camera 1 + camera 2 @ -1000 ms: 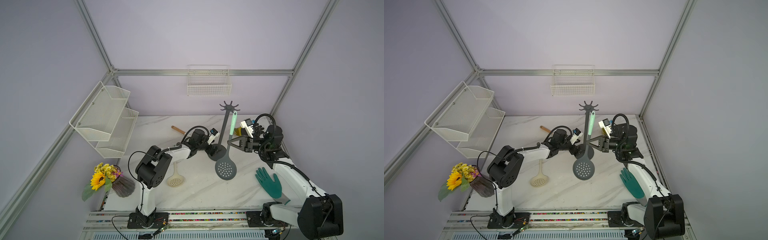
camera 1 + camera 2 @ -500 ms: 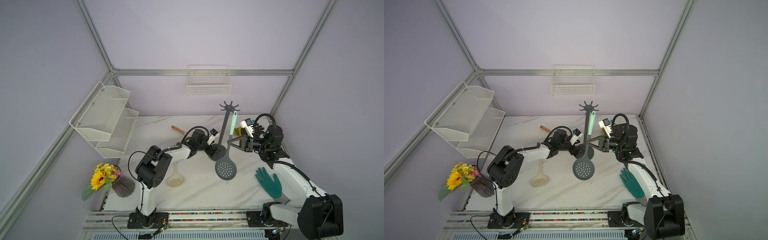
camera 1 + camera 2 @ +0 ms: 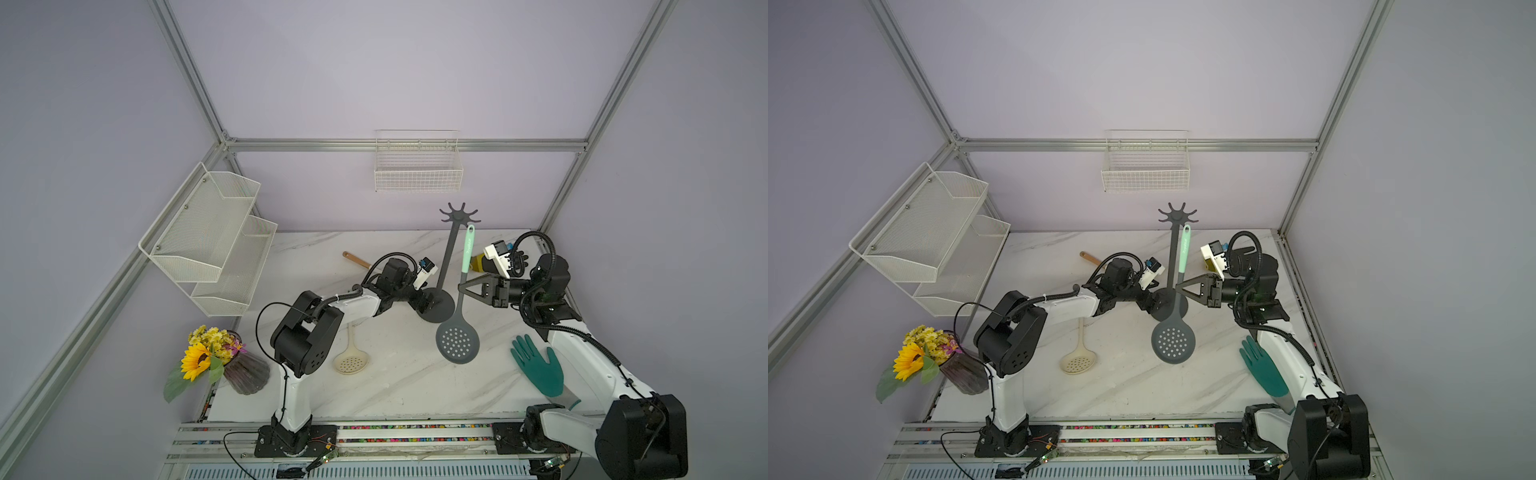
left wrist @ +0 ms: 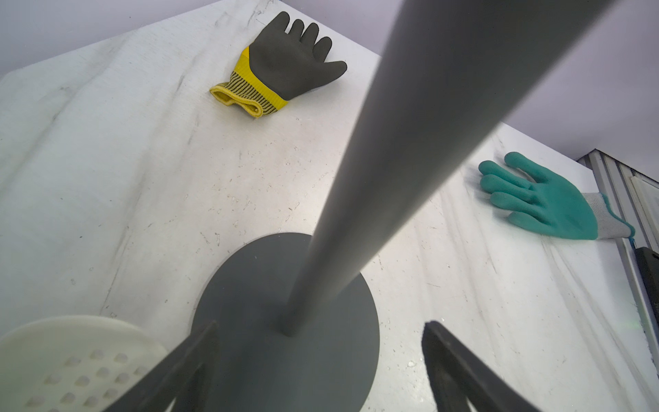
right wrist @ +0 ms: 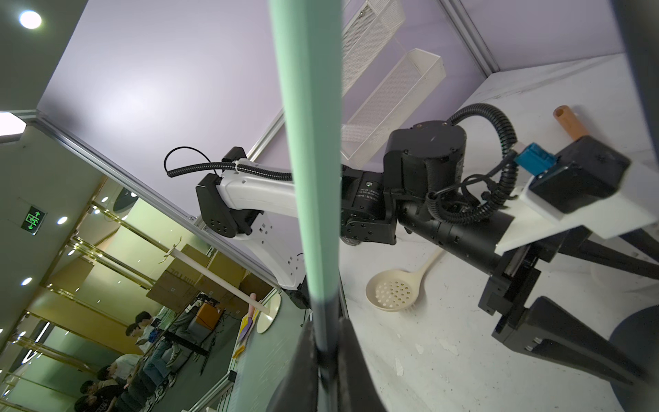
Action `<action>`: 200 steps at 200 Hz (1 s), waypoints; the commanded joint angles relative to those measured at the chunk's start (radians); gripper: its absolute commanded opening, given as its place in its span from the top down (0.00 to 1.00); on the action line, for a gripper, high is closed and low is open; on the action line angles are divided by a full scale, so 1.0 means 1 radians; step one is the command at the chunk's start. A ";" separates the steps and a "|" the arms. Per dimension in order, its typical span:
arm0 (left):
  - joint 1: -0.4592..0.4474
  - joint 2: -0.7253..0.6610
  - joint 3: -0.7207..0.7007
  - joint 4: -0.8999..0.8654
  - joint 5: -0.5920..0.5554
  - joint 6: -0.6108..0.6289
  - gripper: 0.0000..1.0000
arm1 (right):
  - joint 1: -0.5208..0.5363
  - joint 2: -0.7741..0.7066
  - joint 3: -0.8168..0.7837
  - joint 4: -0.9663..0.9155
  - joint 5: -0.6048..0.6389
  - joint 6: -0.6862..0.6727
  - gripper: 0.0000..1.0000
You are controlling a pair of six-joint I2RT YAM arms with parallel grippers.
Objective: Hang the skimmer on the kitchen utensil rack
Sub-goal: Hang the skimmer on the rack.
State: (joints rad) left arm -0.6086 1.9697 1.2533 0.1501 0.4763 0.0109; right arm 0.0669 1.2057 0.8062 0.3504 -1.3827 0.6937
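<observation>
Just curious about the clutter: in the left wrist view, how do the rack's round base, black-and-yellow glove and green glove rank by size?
1. Rack's round base: largest, though nearest the camera.
2. Black-and-yellow glove and green glove: about alike, so unranked.

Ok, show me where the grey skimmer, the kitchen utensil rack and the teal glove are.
grey skimmer (image 3: pixel 457 343): in a top view, on its perforated head.
kitchen utensil rack (image 3: pixel 459 215): in a top view, on the hub of its hook crown.
teal glove (image 4: pixel 556 214): in the left wrist view, on its palm.
</observation>
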 commanded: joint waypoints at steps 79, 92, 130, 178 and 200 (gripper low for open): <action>0.009 -0.017 0.028 -0.011 0.035 0.020 0.10 | -0.009 0.140 0.051 0.157 0.007 0.134 0.83; 0.009 -0.020 0.025 -0.010 0.035 0.020 0.10 | -0.009 0.150 0.050 0.163 0.013 0.130 0.76; 0.008 -0.018 0.030 -0.013 0.040 0.020 0.10 | -0.013 0.160 0.031 0.163 0.043 0.090 0.63; 0.009 -0.020 0.029 -0.022 0.041 0.021 0.10 | -0.015 0.210 0.079 0.181 0.058 0.083 0.57; 0.008 -0.025 0.026 -0.024 0.038 0.021 0.10 | -0.016 0.212 0.101 0.180 0.066 0.077 0.53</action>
State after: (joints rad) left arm -0.6067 1.9697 1.2533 0.1314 0.4946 0.0124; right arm 0.0559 1.4231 0.8600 0.5037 -1.3281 0.7807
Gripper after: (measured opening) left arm 0.899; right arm 0.450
